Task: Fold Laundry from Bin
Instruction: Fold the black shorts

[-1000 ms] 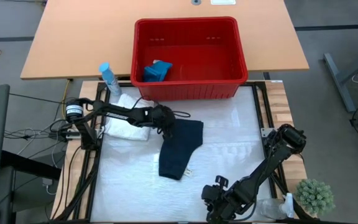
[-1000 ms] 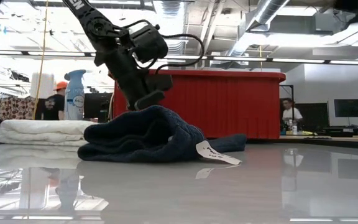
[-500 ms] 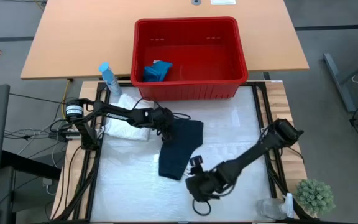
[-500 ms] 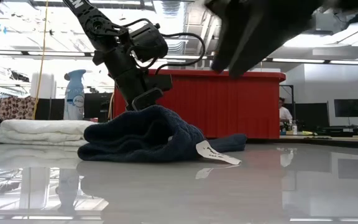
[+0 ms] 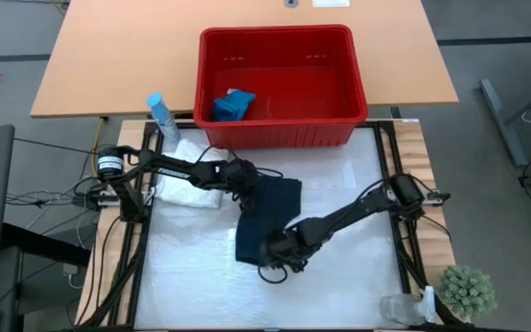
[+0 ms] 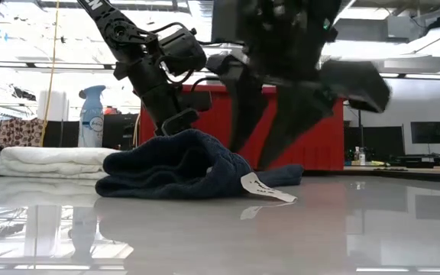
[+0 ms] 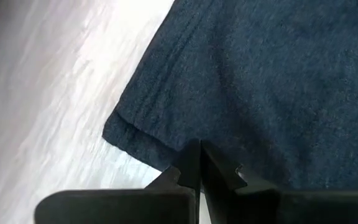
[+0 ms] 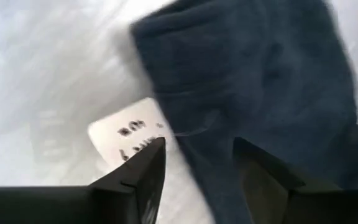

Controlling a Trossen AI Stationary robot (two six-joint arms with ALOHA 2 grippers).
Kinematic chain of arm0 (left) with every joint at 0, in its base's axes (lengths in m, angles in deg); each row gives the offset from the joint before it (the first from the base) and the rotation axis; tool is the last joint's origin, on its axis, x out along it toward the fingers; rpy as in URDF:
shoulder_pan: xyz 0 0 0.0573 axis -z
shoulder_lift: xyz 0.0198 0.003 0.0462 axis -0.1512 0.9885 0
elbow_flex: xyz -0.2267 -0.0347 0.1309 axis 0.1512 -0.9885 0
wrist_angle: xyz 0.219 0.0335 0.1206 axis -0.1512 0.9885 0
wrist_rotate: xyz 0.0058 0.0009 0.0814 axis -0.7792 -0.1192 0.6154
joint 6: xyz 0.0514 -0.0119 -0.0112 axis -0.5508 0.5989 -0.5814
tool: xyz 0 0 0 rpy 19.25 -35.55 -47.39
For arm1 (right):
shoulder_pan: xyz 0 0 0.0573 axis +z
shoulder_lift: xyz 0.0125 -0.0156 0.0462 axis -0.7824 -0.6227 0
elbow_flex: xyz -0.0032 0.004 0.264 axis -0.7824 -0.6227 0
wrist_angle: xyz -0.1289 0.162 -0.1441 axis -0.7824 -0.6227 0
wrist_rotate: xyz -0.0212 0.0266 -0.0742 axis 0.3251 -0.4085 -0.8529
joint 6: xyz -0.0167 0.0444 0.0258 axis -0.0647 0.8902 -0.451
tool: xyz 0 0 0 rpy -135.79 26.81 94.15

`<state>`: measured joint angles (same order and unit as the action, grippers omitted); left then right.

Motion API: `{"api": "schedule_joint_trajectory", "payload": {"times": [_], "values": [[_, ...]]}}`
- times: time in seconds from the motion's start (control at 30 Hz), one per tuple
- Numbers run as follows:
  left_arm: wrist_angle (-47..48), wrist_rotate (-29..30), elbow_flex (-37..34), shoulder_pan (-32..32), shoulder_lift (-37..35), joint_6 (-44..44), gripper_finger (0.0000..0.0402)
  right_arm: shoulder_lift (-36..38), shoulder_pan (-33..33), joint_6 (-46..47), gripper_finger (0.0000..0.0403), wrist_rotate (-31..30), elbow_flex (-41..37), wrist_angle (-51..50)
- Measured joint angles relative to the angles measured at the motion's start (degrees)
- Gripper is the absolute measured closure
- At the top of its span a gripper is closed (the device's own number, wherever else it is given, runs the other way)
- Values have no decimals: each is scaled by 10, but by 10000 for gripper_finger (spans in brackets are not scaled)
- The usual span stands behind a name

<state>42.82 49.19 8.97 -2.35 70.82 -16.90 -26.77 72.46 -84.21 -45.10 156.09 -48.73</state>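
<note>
Navy cloth [image 5: 265,219] lies on the table [image 5: 358,277], in front of the red bin [image 5: 279,138], long axis running from the bin side toward the near edge. White care tag [image 6: 266,189] sticks out at the near end. Right gripper [image 5: 277,254] sits right at that near corner, fingers spread, straddling the hem beside the tag, nothing clamped yet. Left gripper [image 5: 244,180] is at the far end, closed on the cloth's edge. So right arm is nearer the free end. Probably a grab there, then fold toward the left gripper. White folded cloth [image 5: 187,184] just beside on the left; teal piece [image 5: 232,104] in the bin.
</note>
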Motion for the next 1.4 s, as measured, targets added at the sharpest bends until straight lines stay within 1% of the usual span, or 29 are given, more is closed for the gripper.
{"api": "schedule_joint_trajectory", "payload": {"times": [0.13,0.23,0.43,0.6,0.67,0.73,0.9,0.93,0.97,1.07,1.2,1.23,1.27,1.3,1.37,1.4], "values": [[0,0,-2,0,0,0,401,-8,8,-1,168,-3,0,14],[-2,0,-3,0,0,0,401,-13,7,8,155,-10,0,19],[-10,1,-3,0,0,0,401,-48,-2,18,153,-18,0,34],[-12,0,-3,0,0,0,401,-78,3,37,157,-26,3,44],[-12,0,-3,0,0,-6,401,-79,9,60,175,-32,3,44],[-13,0,-3,0,0,-7,401,-80,13,82,213,-33,3,43],[-12,-4,-3,0,0,-6,401,-80,16,174,362,-48,2,37],[-12,-3,-3,2,0,-6,401,-80,15,191,378,-48,2,37],[-9,-3,-3,2,-3,-10,401,-80,15,204,381,-48,2,37],[22,-3,3,3,-29,-20,401,-80,14,233,373,-49,2,33],[37,-5,7,4,-90,-16,401,-80,14,243,380,-49,2,26],[32,-18,7,6,-106,-21,401,-80,15,244,381,-49,2,25],[22,-51,5,6,-123,-31,401,-80,15,244,381,-49,2,25],[-3,-100,-5,7,-138,-42,401,-80,15,244,381,-49,2,25],[-76,-185,-37,8,-161,-31,401,-80,15,243,381,-49,2,23],[-107,-204,-57,8,-165,-12,401,-80,15,243,381,-49,2,23]]}}
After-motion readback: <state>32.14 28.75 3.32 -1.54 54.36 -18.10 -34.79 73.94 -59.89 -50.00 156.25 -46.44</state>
